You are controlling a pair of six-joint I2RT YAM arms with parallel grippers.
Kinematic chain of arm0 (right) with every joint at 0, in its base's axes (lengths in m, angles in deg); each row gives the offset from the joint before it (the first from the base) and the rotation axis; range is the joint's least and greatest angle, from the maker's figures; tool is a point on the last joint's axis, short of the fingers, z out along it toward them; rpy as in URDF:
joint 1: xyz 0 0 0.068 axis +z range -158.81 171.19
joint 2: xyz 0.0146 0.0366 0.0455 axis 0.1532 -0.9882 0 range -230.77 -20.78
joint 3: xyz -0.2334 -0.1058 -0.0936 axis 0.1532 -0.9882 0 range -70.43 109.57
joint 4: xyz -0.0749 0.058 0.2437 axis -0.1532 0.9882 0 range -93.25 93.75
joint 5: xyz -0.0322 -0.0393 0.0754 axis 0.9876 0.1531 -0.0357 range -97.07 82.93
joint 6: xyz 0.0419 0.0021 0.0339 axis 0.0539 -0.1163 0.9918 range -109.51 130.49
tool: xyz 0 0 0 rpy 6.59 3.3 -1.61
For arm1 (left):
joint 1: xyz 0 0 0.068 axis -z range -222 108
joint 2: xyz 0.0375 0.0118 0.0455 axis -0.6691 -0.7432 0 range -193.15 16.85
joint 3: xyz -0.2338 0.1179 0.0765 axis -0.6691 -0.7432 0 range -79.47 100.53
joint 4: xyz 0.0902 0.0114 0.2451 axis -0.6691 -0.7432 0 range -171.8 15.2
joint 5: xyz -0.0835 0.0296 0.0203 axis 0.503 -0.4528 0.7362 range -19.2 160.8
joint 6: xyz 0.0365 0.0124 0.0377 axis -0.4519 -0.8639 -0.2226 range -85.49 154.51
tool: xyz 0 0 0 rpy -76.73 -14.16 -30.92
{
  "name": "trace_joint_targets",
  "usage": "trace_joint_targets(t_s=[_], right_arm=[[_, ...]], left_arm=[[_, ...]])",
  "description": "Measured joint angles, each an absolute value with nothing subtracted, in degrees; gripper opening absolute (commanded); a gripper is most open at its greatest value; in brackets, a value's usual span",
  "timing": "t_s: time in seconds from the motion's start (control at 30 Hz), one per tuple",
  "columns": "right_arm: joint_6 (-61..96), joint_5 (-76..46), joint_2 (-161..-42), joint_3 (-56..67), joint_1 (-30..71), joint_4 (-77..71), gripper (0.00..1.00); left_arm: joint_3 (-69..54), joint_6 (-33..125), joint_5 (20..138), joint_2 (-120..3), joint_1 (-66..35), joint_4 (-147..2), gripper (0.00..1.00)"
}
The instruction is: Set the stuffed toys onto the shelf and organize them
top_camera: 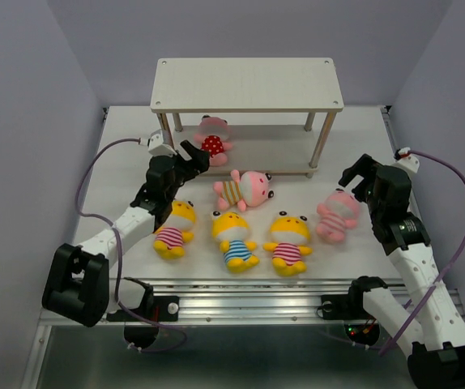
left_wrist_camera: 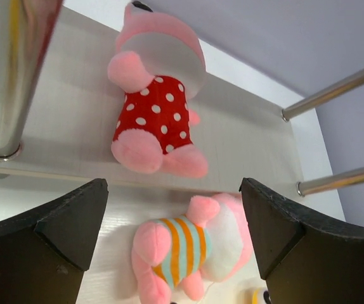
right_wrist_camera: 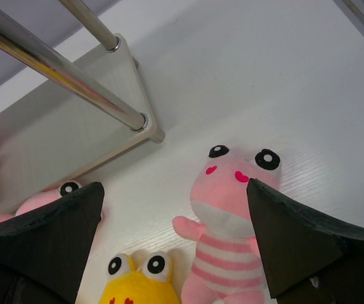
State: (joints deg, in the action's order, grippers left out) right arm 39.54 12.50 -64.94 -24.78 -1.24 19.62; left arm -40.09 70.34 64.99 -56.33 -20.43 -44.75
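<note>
The shelf (top_camera: 246,83) stands at the back. A pink toy in a red-dotted shirt (top_camera: 213,143) lies on its lower board (left_wrist_camera: 245,136); it also shows in the left wrist view (left_wrist_camera: 153,114). A pink toy with orange and light-blue stripes (top_camera: 245,190) lies just in front of the shelf, below my open, empty left gripper (left_wrist_camera: 172,215) in the left wrist view (left_wrist_camera: 182,250). My left gripper (top_camera: 194,156) hovers beside the dotted toy. A pink toy with pink stripes (top_camera: 338,213) lies under my open right gripper (right_wrist_camera: 175,221) in the right wrist view (right_wrist_camera: 233,215). Three yellow toys (top_camera: 236,237) lie in a front row.
The shelf's metal legs (top_camera: 322,144) stand near both grippers; one leg (left_wrist_camera: 11,69) is close on the left in the left wrist view. Purple cables (top_camera: 447,243) loop from both arms. Grey walls close in the table on three sides.
</note>
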Motion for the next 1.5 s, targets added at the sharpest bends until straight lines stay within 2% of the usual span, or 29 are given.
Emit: trace_joint_targets(t_s=[0.43, 0.7, 0.83, 1.23, 1.33, 1.37, 1.4, 1.5], right_arm=[[38.95, 10.18, -63.45, -26.40, -1.24, 19.27, 1.00], [38.39, 8.50, -63.56, -26.40, -1.24, 19.25, 1.00], [38.28, 7.95, -63.89, -26.40, -1.24, 19.23, 1.00], [37.69, 8.19, -63.93, -26.40, -1.24, 19.23, 1.00], [37.66, 8.56, -63.45, -26.40, -1.24, 19.20, 1.00], [37.66, 8.63, -63.30, -26.40, -1.24, 19.20, 1.00], [37.66, 8.72, -63.21, -26.40, -1.24, 19.20, 1.00], [37.64, 8.83, -63.17, -26.40, -1.24, 19.20, 1.00]], left_arm=[[-45.16, 54.04, 86.92, -51.46, -16.83, -52.88, 0.99], [-43.48, 49.71, 88.80, -60.18, -16.91, -56.45, 0.98], [-43.20, 49.77, 89.08, -63.37, -16.94, -56.69, 0.89], [-36.95, 49.95, 87.94, -68.73, -16.96, -55.77, 0.83], [-36.53, 49.99, 87.90, -70.37, -16.98, -55.79, 0.75], [-36.53, 49.91, 87.86, -70.61, -16.96, -55.83, 0.69], [-36.53, 50.02, 87.86, -70.78, -16.96, -55.79, 0.56], [-36.53, 50.02, 87.66, -71.28, -16.98, -55.77, 0.39]])
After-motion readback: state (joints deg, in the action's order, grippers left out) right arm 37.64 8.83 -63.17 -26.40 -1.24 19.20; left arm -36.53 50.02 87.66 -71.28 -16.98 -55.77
